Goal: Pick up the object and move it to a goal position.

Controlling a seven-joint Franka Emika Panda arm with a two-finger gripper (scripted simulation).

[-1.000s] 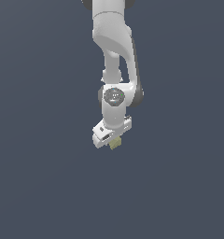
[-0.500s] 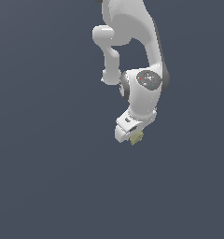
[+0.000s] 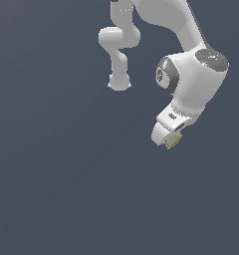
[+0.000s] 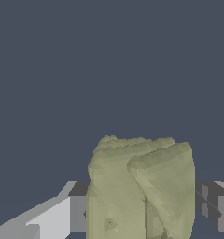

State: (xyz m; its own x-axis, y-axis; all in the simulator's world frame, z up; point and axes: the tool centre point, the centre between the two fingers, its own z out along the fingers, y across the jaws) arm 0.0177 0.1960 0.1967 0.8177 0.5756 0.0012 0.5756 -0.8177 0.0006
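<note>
One small olive-yellow object (image 3: pixel 173 141) sits at the tip of the tool (image 3: pixel 170 140), carried clear of any surface; no worktop, edge or goal marker shows in either view. In the wrist view the object (image 4: pixel 142 186) fills the gap between the two fingers (image 4: pixel 48 219), which pinch it from either side. Object and tool are therefore in contact, with no offset left to close. Judgement: pickup complete; what remains is transport, and the direction to the goal cannot be told.
</note>
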